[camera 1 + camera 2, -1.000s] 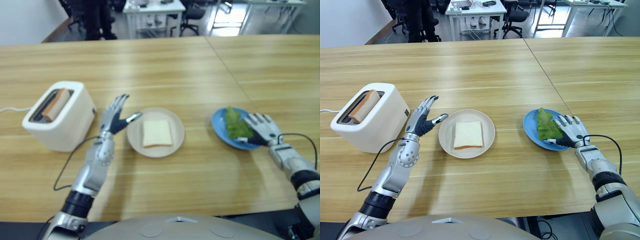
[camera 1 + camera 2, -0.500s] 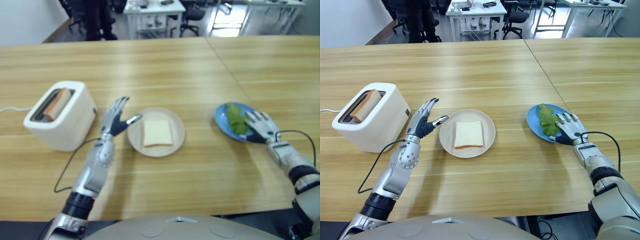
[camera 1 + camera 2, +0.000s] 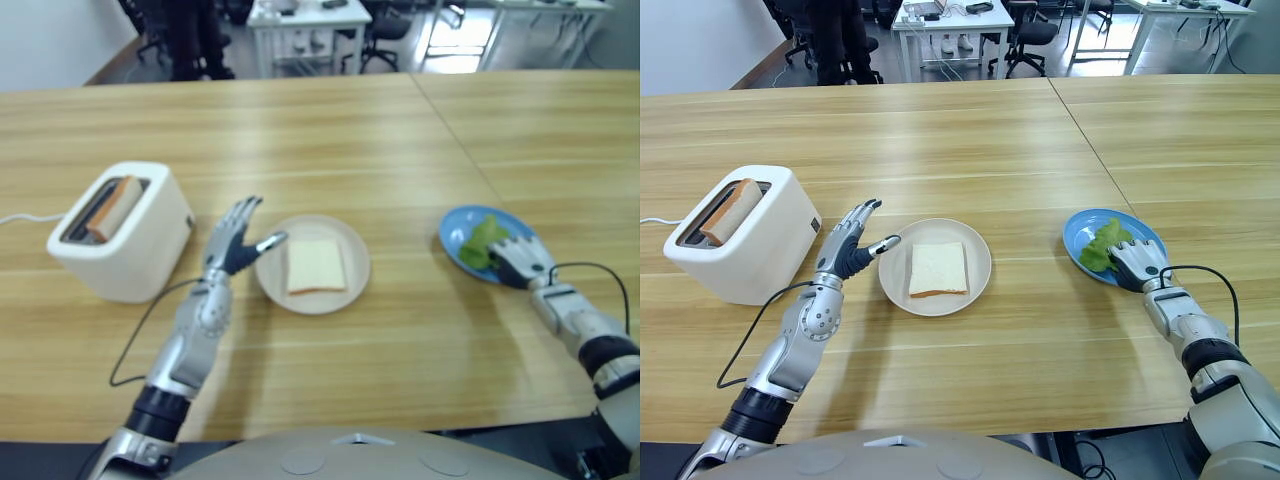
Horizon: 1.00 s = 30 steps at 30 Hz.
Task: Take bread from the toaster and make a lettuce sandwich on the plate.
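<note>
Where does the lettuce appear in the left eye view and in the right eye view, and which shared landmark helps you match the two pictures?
Left eye view: the lettuce lies right of centre, on the blue plate, under the right hand.
Right eye view: the lettuce is on the same plate, slightly further left in the picture.
Shared landmark: the white plate with the bread slice, to the lettuce's left.

Beyond the wooden table stand a white desk and black office chairs
</note>
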Motion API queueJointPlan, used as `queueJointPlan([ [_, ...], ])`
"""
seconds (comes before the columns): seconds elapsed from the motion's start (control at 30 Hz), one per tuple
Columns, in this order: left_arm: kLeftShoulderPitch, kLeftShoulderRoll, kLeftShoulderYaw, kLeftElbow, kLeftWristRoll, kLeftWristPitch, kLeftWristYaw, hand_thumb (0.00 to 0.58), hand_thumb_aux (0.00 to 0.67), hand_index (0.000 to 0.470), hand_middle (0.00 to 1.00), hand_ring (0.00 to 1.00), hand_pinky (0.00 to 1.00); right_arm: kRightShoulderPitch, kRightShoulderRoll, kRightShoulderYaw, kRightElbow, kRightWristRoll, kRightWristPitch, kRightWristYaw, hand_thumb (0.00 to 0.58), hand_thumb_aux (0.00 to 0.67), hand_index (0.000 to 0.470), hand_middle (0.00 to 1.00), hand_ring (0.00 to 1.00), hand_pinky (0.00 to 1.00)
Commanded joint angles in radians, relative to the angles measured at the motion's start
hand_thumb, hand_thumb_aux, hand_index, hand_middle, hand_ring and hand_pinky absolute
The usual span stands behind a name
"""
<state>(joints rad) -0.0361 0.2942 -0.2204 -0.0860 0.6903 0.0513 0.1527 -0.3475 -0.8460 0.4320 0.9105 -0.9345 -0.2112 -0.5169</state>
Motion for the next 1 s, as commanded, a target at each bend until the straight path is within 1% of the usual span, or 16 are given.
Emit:
queueJointPlan([
  [0.03,0.008,-0.004,-0.006,0.017,0.001,0.004,-0.006,0.000,0.000,0.000,0.00,0.00,0.00,0.048,-0.040,-0.046,-0.112,0.054,-0.011,0.018,0.580,0.670,0.460,1.00,1.00,1.00],
  [0.1,0.008,-0.003,0.001,0.021,-0.007,0.001,-0.004,0.000,0.000,0.000,0.00,0.00,0.00,0.092,-0.061,-0.082,-0.221,0.080,-0.003,0.024,0.580,0.670,0.460,1.00,1.00,1.00],
  [0.23,0.002,0.003,0.028,0.022,-0.032,-0.010,0.000,0.000,0.000,0.000,0.00,0.00,0.00,0.201,-0.093,-0.182,-0.524,0.111,0.042,0.065,0.580,0.670,0.460,1.00,1.00,1.00],
  [0.33,-0.003,0.010,0.054,0.025,-0.055,-0.022,0.005,0.000,0.000,0.000,0.00,0.00,0.00,0.236,-0.081,-0.249,-0.757,0.104,0.094,0.129,0.580,0.670,0.460,1.00,1.00,1.00],
  [0.43,-0.008,0.015,0.079,0.038,-0.070,-0.032,0.012,0.000,0.000,0.000,0.00,0.00,0.00,0.201,-0.026,-0.256,-0.933,0.076,0.137,0.206,0.580,0.670,0.460,1.00,1.00,1.00],
  [0.53,-0.017,0.016,0.096,0.056,-0.087,-0.044,0.018,0.000,0.000,0.000,0.00,0.00,0.00,0.125,0.069,-0.210,-1.022,0.036,0.155,0.272,0.580,0.670,0.460,1.00,1.00,1.00],
  [0.63,-0.025,0.014,0.099,0.072,-0.096,-0.055,0.019,0.000,0.000,0.000,0.00,0.00,0.00,0.037,0.185,-0.138,-1.002,-0.010,0.152,0.310,0.580,0.670,0.460,1.00,1.00,1.00],
  [0.73,-0.030,0.011,0.097,0.089,-0.101,-0.063,0.020,0.000,0.000,0.000,0.00,0.00,0.00,-0.038,0.296,-0.064,-0.919,-0.050,0.148,0.315,0.580,0.670,0.460,1.00,1.00,1.00],
  [0.87,-0.033,0.008,0.089,0.099,-0.101,-0.067,0.021,0.000,0.000,0.000,0.00,0.00,0.00,-0.100,0.419,0.041,-0.748,-0.084,0.119,0.290,0.580,0.670,0.460,1.00,1.00,1.00],
  [1.0,-0.029,0.007,0.086,0.104,-0.097,-0.066,0.025,0.000,0.000,0.000,0.00,0.00,0.00,-0.110,0.508,0.130,-0.531,-0.083,0.060,0.253,0.580,0.670,0.460,1.00,1.00,1.00],
])
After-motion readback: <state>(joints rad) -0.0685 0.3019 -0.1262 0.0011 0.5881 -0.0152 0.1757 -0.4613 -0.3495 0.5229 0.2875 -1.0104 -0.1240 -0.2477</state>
